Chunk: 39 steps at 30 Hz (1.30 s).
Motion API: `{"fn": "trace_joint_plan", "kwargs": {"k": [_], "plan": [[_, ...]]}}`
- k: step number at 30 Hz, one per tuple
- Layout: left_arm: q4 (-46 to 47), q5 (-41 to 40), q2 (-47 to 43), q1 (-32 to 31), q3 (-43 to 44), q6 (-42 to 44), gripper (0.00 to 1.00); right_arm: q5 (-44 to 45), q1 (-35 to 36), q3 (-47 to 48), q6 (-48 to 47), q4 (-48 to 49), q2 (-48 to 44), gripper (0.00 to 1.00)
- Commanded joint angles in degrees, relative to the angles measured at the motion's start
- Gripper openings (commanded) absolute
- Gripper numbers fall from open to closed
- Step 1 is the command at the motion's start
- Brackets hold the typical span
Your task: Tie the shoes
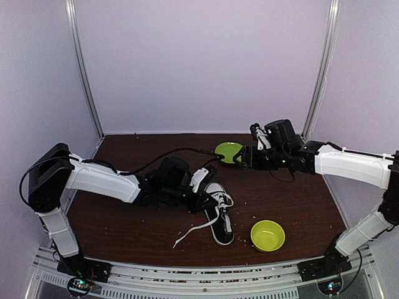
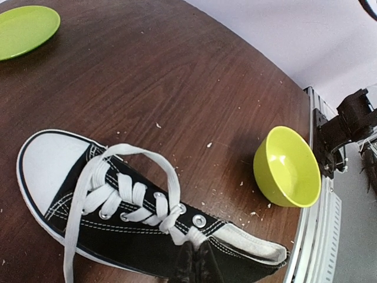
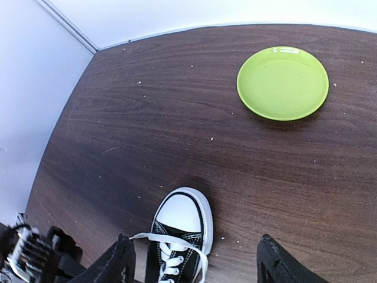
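The black sneaker (image 1: 219,215) lies on the brown table with its white toe cap toward the back. My left gripper (image 1: 206,200) is at the shoe's left side. In the left wrist view its fingers (image 2: 197,264) are shut on a white lace (image 2: 197,237) beside the top eyelets. A lace loop (image 2: 147,158) arches over the tongue. One loose lace end (image 1: 190,232) trails to the front left. My right gripper (image 1: 240,157) hangs above the table behind the shoe. It is wide open and empty (image 3: 197,265), with the toe cap (image 3: 184,215) showing between its fingers.
A flat green plate (image 1: 229,151) lies at the back of the table, also in the right wrist view (image 3: 283,82). A green bowl (image 1: 267,235) stands to the front right of the heel, also in the left wrist view (image 2: 287,167). Small crumbs dot the table.
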Motion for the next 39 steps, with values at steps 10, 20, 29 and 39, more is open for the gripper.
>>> {"fn": "trace_joint_plan", "kwargs": {"k": [10,20,29,39], "plan": [[-10.87,-1.94,4.58,-0.02,11.52,-5.76,0.0,-3.91,10.8,-28.71,-11.54,30.8,-7.21,0.62],[-13.67,-2.82,4.94,-0.02,12.89,-4.76,0.0,-1.53,14.37,-24.42,-13.06,33.85,2.18,0.49],[-13.64,-3.02,4.7,-0.02,13.32,-4.77,0.0,-2.0,14.45,-21.75,-13.75,32.83,5.52,0.33],[-13.9,-3.4,4.66,-0.02,13.98,-4.4,0.0,-3.34,14.72,-20.94,-13.78,33.1,6.79,0.27]]}}
